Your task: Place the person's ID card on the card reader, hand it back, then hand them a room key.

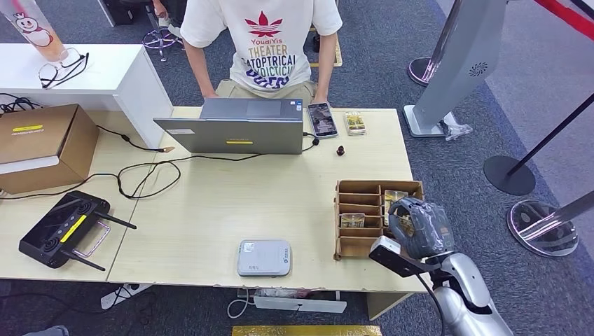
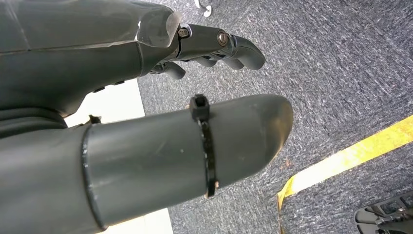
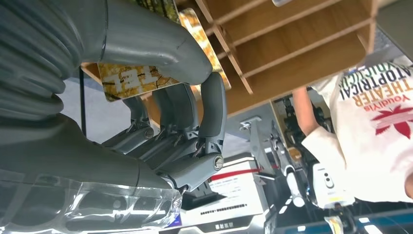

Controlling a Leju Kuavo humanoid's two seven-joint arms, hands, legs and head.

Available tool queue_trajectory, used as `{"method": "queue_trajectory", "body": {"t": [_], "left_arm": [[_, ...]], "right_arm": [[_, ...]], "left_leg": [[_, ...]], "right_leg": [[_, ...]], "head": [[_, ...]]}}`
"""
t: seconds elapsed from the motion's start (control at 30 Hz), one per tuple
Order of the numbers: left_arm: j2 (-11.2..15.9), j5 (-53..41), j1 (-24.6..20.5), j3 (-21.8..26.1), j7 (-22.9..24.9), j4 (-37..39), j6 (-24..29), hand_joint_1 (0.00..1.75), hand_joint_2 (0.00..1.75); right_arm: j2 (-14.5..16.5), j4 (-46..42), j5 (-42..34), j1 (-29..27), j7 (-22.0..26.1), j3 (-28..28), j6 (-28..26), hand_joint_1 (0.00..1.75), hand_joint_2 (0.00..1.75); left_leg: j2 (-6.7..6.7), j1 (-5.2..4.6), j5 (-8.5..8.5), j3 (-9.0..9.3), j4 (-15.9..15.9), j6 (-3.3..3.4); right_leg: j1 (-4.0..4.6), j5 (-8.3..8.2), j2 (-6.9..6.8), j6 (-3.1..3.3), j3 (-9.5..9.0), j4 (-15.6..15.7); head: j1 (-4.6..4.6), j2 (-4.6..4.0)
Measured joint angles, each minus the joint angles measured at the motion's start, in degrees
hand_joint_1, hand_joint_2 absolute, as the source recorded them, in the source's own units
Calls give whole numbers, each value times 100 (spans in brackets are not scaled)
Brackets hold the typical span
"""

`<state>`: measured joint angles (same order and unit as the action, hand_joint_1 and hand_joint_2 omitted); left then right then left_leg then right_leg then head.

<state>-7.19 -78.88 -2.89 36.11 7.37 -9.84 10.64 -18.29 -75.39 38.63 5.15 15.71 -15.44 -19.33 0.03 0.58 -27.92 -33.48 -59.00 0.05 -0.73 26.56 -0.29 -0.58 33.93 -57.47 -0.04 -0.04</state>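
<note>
Now right hand over wooden organizer, near right of table, pinching a room key; left hand holds nothing, fingers apart.

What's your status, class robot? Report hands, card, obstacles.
Right hand over wooden tray, pinching a key card. Left hand hanging, holding nothing. Card reader clear.

You have a pale, matt wood-grain table, a raw brown wooden compartment tray, glossy gold-patterned cards in it, a brushed grey metal laptop, a smooth grey plastic card reader, and rough grey carpet.
</note>
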Motion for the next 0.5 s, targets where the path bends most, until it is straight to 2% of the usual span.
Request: {"method": "queue_trajectory", "body": {"t": [0.33, 0.5], "left_arm": [[-26, -20, -20, -4, 18, 0, 8, 0, 0], [-37, -25, -30, -18, 26, 0, 9, 0, 0]], "right_arm": [[0, -102, -87, 124, 64, 45, 75, 140, 175], [0, -157, -110, 137, 82, 92, 98, 144, 175]], "left_leg": [[0, 0, 0, 0, 0, 0], [0, 0, 0, 0, 0, 0]], "right_leg": [[0, 0, -1, 0, 0, 0], [0, 0, -1, 0, 0, 0]], "head": [[0, 0], [0, 0]]}}
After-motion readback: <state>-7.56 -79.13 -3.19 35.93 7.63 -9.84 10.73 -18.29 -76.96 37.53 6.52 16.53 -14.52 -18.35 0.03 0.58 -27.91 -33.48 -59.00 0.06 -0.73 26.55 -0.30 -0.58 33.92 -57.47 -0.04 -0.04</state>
